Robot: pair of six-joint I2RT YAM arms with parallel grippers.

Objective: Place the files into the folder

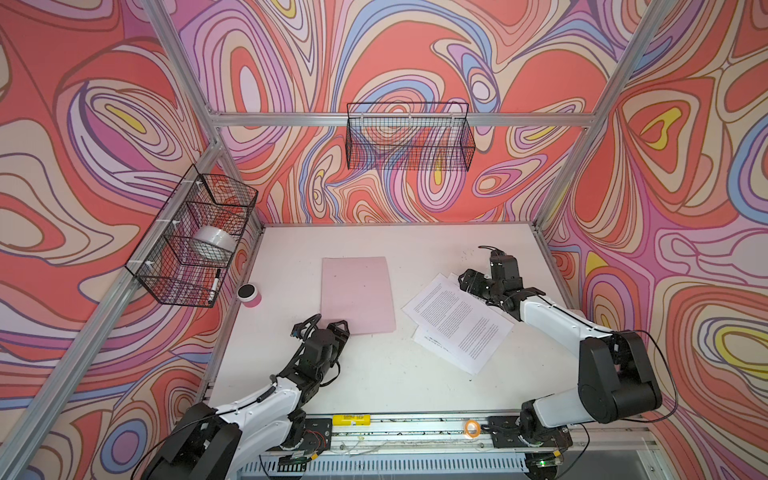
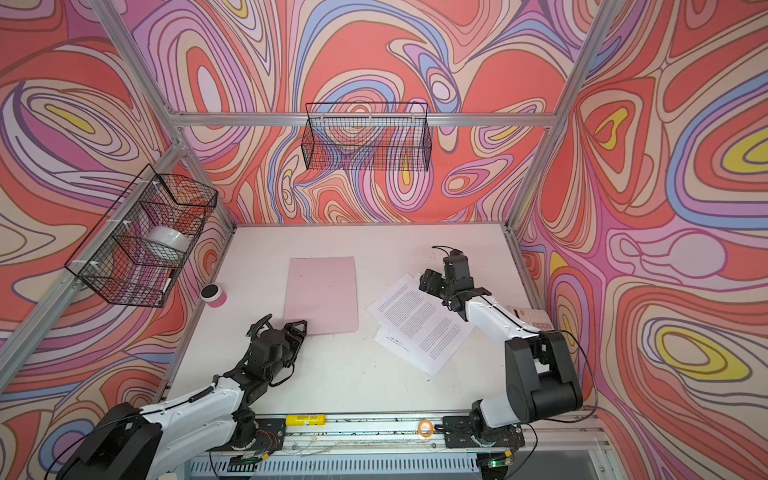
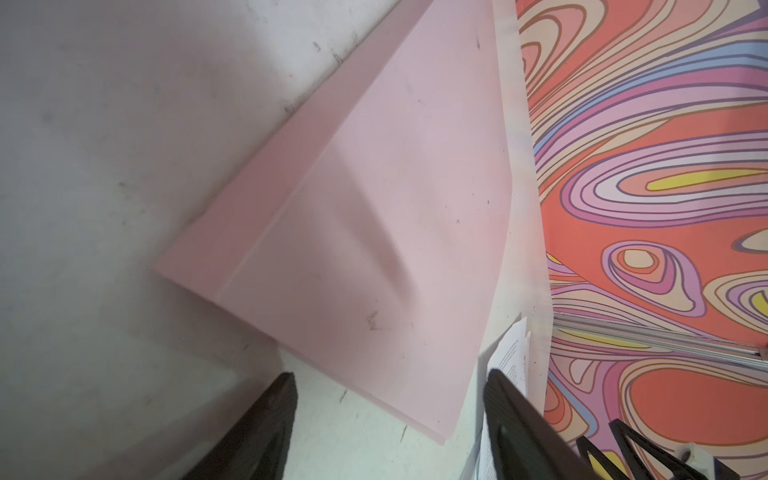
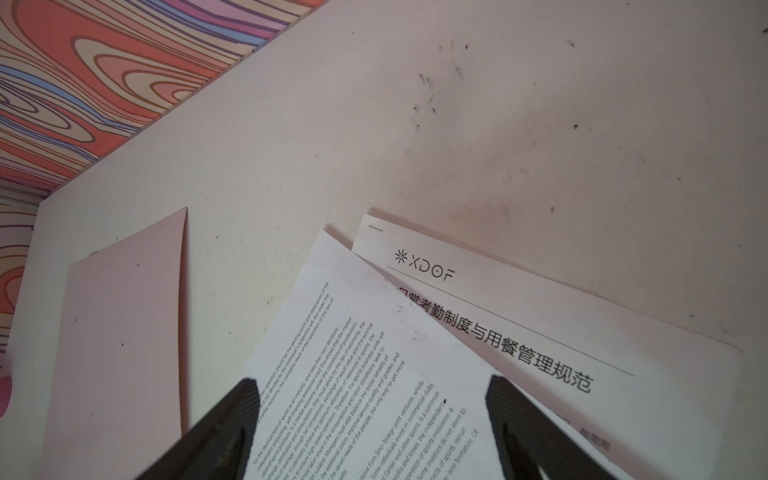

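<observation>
The white surface (image 1: pixel 374 374) is sitting inside an aluminium frame (image 1: pixel 270 119), with swirling red, pink and lilac walls closing it in on the left, right and far sides. The folder (image 1: pixel 357 295) is lying flat and shut left of the middle, its long sides running near to far. The files (image 1: pixel 457 328) are lying fanned and skewed to its right, apart from it, with a densely printed sheet on top and a headed sheet showing beneath.

The left hand (image 1: pixel 338 326) is sitting at the folder's near-left corner, jaws standing well apart and gripping nothing. The right hand (image 1: pixel 467 282) is hanging over the far end of the files, jaws spread wide, likewise gripping nothing.

A wire basket (image 1: pixel 195 241) is hanging on the left wall, carrying a white tape roll (image 1: pixel 214 241) and a marker (image 1: pixel 215 284). A second basket (image 1: pixel 409 137) is hanging on the far wall. A small pink pot (image 1: pixel 249 295) with a black lid is standing by the left edge. A yellow block (image 1: pixel 351 419) and an orange ring (image 1: pixel 471 427) are resting on the near rail.
</observation>
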